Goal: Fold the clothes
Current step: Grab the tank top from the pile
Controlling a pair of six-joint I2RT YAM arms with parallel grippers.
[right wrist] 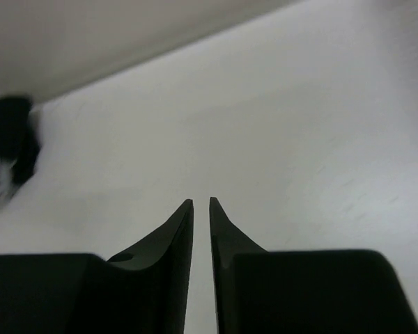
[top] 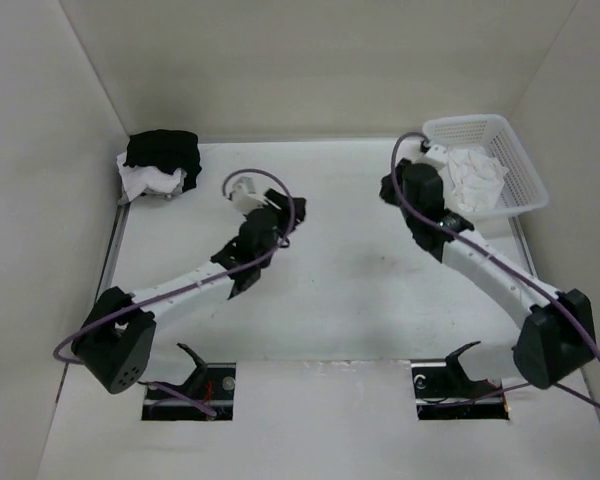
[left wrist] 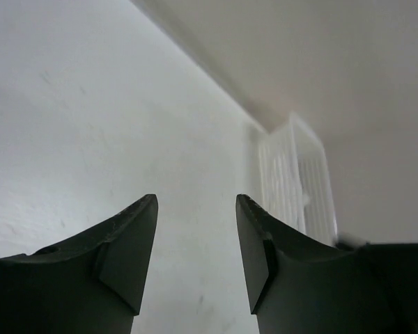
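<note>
The clothes lie in two places. A black garment sits on a white one in a pile (top: 160, 163) at the back left corner, seen as a dark blur (right wrist: 10, 142) in the right wrist view. A crumpled white garment (top: 477, 180) lies in the basket. My left gripper (top: 298, 209) hangs over the bare table middle, pointing right. Its jaws (left wrist: 196, 202) stand open with nothing between them. My right gripper (top: 389, 188) hovers just left of the basket, pointing left. Its jaws (right wrist: 201, 202) are almost together, a thin slit between them, holding nothing.
A white plastic lattice basket (top: 520, 165) stands at the back right and shows in the left wrist view (left wrist: 296, 181). Pale walls close the table at the back and both sides. Two cut-outs with mounts (top: 190, 385) (top: 460, 385) sit at the near edge.
</note>
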